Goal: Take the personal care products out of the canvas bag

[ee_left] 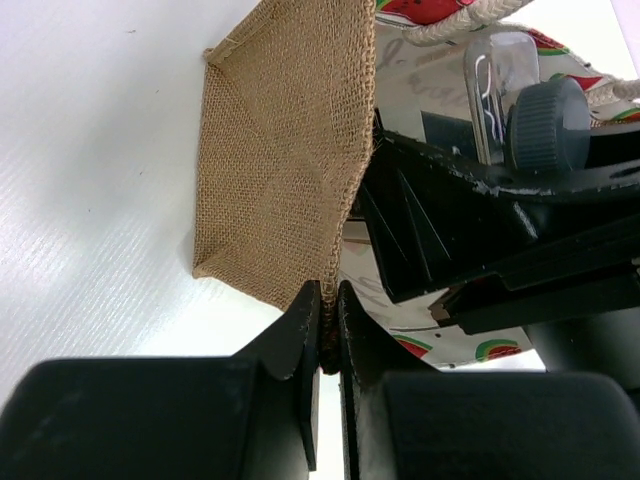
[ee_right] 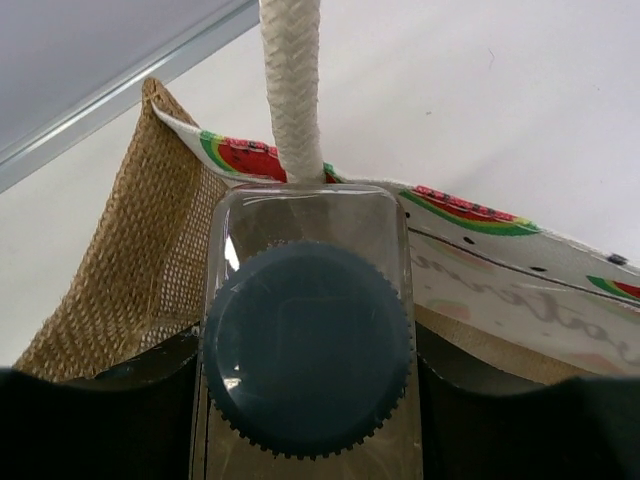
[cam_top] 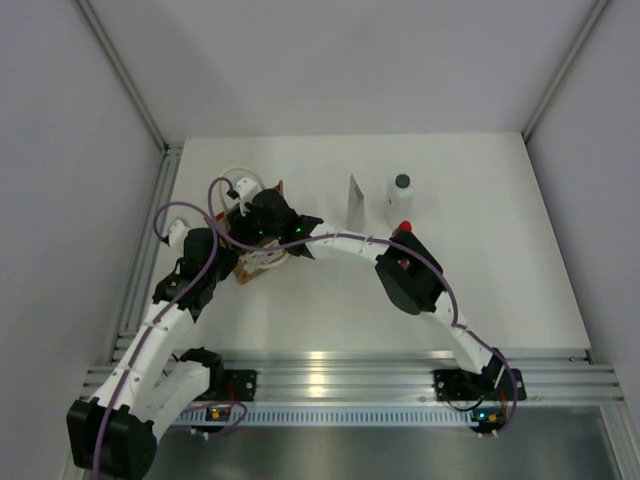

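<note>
The canvas bag (ee_left: 280,150) is tan burlap with a white watermelon-print side and white rope handles (ee_right: 292,90). In the top view the bag (cam_top: 262,264) is mostly hidden under both grippers. My left gripper (ee_left: 328,318) is shut on the bag's burlap edge. My right gripper (ee_right: 308,400) is inside the bag's mouth, shut on the pale bottle with the grey cap (ee_right: 308,345), also seen in the left wrist view (ee_left: 545,125). On the table stand the white tube (cam_top: 355,200), the white bottle with dark cap (cam_top: 399,199) and the red bottle (cam_top: 404,228), partly behind my right arm.
Grey walls close off the back and both sides of the white table (cam_top: 500,290). A metal rail (cam_top: 330,372) runs along the near edge. The three standing products are at the back, right of the bag.
</note>
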`<action>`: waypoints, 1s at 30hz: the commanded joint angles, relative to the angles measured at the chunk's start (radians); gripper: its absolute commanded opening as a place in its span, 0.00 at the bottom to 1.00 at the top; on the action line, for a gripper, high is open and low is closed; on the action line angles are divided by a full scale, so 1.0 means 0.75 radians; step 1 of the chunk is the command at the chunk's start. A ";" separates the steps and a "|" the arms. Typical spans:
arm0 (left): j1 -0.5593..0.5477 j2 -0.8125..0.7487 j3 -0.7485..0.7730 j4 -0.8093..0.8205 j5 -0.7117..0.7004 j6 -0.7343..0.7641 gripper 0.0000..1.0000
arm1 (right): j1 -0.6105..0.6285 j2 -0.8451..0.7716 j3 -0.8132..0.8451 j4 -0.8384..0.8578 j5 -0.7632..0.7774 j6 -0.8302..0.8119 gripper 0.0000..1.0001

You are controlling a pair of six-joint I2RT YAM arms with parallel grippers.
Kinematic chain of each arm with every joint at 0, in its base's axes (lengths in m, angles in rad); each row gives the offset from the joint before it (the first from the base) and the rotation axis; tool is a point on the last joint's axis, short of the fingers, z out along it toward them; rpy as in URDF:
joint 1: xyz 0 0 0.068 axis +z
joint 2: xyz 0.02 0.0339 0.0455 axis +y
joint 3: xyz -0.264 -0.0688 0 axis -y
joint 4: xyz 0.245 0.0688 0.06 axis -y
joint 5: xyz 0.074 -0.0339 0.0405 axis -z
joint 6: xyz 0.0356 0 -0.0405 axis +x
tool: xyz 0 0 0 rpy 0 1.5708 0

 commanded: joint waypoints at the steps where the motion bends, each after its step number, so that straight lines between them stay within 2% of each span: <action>1: 0.000 -0.002 0.023 0.053 -0.025 0.011 0.00 | 0.021 -0.183 -0.021 0.153 0.049 -0.040 0.00; 17: 0.002 0.002 0.013 0.053 -0.035 0.013 0.00 | 0.023 -0.400 -0.137 0.227 0.076 -0.098 0.00; 30: 0.002 0.020 0.021 0.051 -0.044 0.007 0.00 | 0.017 -0.665 -0.207 0.110 0.115 -0.098 0.00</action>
